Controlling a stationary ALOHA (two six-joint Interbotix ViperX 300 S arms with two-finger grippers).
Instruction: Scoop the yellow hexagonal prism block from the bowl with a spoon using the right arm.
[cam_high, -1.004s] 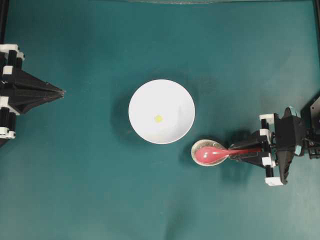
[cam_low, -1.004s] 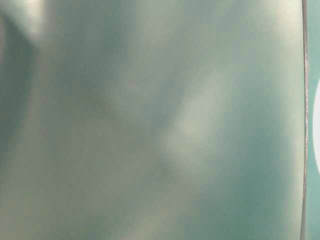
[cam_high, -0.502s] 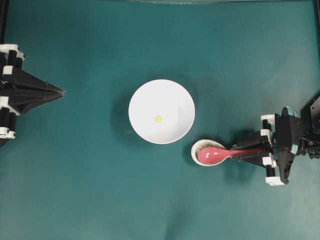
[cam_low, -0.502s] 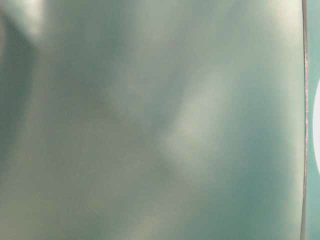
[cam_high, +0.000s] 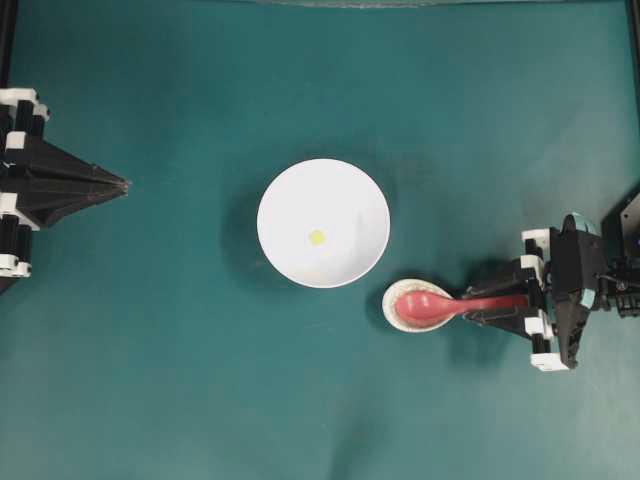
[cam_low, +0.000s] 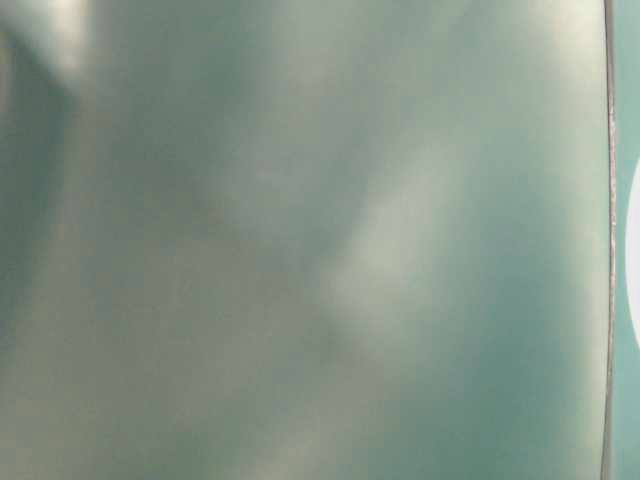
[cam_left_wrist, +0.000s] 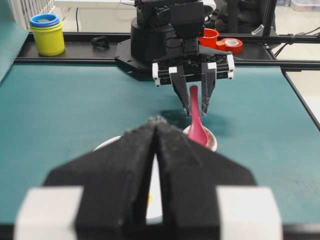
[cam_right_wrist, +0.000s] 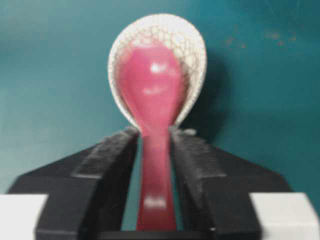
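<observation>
Your right gripper straddles the glossy pink-red soup spoon's handle, jaws parted, unclamped; the tiny yellow hexagonal block lies near the middle of the white bowl.

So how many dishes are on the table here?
2. The bowl sits mid-table with the yellow block inside. The small spoon rest lies just right of and below it, holding the spoon. None seems hidden.
</observation>
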